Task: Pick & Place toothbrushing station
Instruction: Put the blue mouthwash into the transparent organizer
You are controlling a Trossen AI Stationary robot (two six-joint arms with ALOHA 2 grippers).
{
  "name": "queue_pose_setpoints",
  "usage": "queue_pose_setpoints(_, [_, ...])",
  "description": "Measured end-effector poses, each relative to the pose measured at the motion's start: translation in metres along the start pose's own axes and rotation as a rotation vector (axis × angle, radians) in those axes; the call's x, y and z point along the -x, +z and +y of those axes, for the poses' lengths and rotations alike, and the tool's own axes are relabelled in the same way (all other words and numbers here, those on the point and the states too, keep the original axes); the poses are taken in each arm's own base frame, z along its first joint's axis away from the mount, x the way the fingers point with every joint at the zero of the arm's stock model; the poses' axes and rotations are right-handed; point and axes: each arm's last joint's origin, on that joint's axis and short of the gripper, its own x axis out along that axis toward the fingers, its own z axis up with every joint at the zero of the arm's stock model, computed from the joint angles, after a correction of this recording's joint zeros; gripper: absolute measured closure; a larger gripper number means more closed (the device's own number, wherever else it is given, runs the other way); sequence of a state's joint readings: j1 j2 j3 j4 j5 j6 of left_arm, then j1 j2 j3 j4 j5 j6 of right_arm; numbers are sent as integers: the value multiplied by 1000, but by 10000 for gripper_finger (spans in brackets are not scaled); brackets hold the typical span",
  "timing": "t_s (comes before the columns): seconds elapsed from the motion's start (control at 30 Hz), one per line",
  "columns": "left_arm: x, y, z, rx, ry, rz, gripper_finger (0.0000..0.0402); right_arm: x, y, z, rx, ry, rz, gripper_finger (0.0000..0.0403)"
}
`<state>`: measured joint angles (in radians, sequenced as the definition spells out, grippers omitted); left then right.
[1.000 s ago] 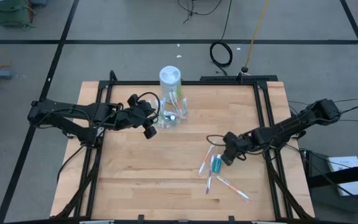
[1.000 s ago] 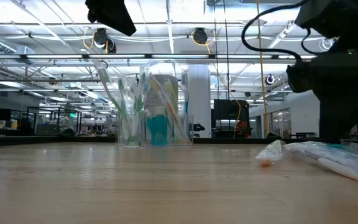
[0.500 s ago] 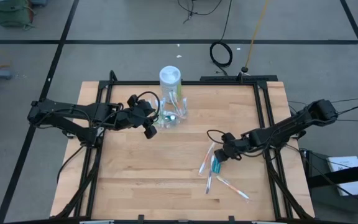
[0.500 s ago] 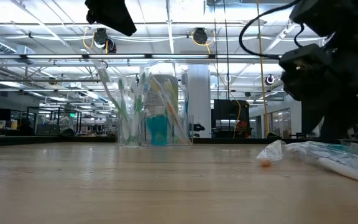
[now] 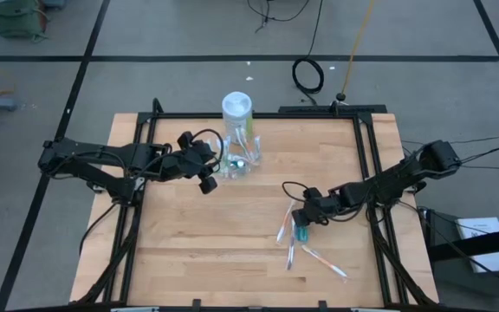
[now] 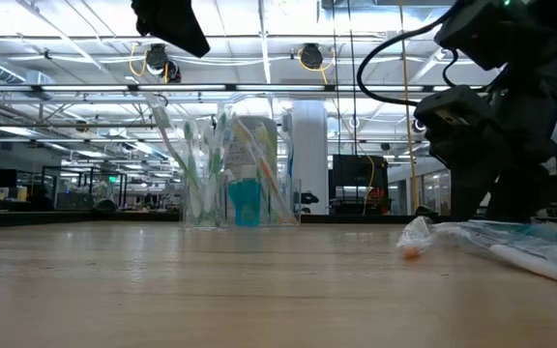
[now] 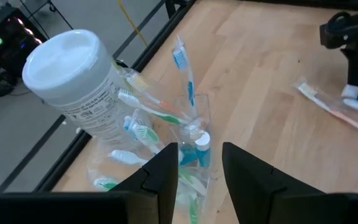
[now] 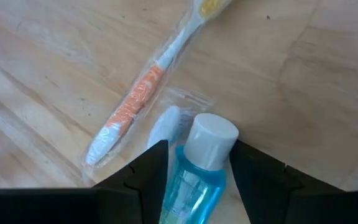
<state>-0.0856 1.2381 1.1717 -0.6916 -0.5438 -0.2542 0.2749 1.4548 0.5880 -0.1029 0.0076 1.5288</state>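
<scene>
Wooden table (image 5: 189, 243) framed by black rails, wide bare boards on the near-left part and between the two arms. Room for moving mostly there; less toward the far edge and the right rail.

Left gripper (image 5: 208, 173) held above the boards by the far edge, fingers (image 7: 166, 171) parted with nothing between them. Just ahead of it, past the fingertips: clear holder (image 5: 241, 163), standing upright, crowded with toothbrushes and a small blue bottle inside. Directly behind that, touching or nearly so: white-topped canister (image 5: 237, 113), taller, close to the far rail. In the low view, holder (image 6: 243, 198) and canister overlapping, brush handles fanning out above the rim.

Right gripper (image 5: 300, 218) low over a scatter of loose items right of centre, well apart from the holder. Fingers (image 8: 146, 171) spread on either side of a blue bottle (image 8: 194, 168) with a white cap, lying on the boards; whether touching or gripping, cannot tell. Just beside the bottle: wrapped toothbrush (image 8: 148, 93) with an orange handle, lying at an angle beyond the fingertips. More wrapped brushes (image 5: 323, 262) lying on the near side of this gripper, toward the near-right corner.
</scene>
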Motion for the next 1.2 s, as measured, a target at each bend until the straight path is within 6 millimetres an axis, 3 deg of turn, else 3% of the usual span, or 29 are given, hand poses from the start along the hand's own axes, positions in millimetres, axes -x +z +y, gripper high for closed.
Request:
queue_pose_setpoints(0.33, [0, -1, 0, -32, 2, 8, 270, -1, 1, 1, 29, 13, -45, 312])
queue_pose_setpoints(0.87, [0, -1, 0, -28, 1, 6, 270, 10, 13, 10, 218, 104, -158, 313])
queue_pose_setpoints(1.0, [0, 0, -1, -22, -29, 4, 270, 21, 18, 16, 371, 158, -233, 313])
queue_pose_setpoints(1.2, [1, 6, -7, -75, -198, -30, 270, 41, 22, 36, 785, 272, -460, 313])
